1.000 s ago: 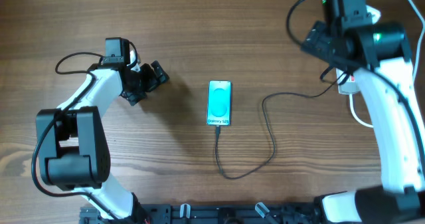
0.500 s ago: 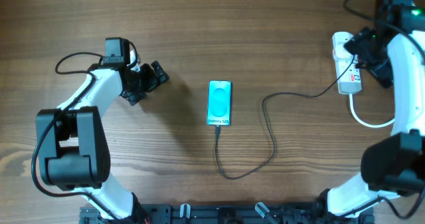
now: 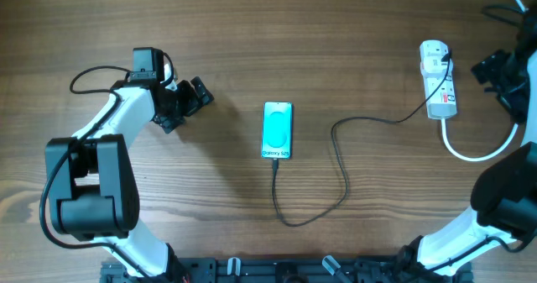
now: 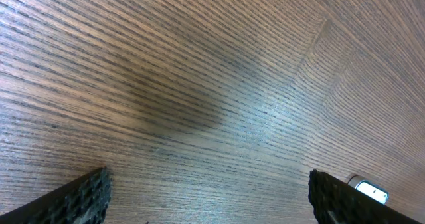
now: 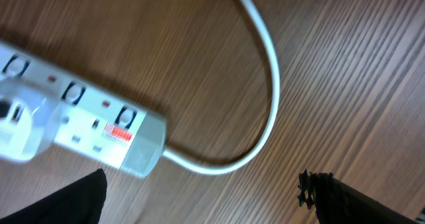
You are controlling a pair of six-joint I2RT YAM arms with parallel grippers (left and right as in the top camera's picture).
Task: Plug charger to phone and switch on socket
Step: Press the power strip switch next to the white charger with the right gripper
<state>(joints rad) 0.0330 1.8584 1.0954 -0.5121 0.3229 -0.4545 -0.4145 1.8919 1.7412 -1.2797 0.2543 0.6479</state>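
Take the phone as the centre of the clock, with twelve pointing to the far edge of the table [image 3: 252, 31]. Nearest the arm bases, the charger cable [image 3: 340, 161] sags in a loose loop at six, then runs away toward two. It looks thin, light and limp, so it would give no push of its own. The best hold is probably the short stiff connector [image 3: 275, 165], taken just behind its tip. That connector lies against the near short edge of the phone [image 3: 278, 130]; whether it is fully seated is too small to tell. The phone lies flat, screen up, mid-table. It is likely light and slick-sided, apt to skate on the wood when pushed from one end, so it wants bracing across its long edges.

At nine, well apart from the phone, the left gripper [image 3: 191, 98] hovers over bare wood. Its arm is folded at the elbow, and its jaws are spread wide, gripping nothing.

Farthest, out at two, the power strip [image 3: 439, 83] lies lengthwise, with a plug [image 3: 434, 53] in its far end and a thick white cord [image 3: 470, 154] curling from its near end. It looks like rigid plastic. Its rocker would likely take a downward press from one fingertip, though the strip may skid. Whether it is switched on I cannot tell. The right gripper [image 3: 493, 70] hangs just beside the strip, at its three o'clock, released and empty, with the arm stretched up the table's right side.
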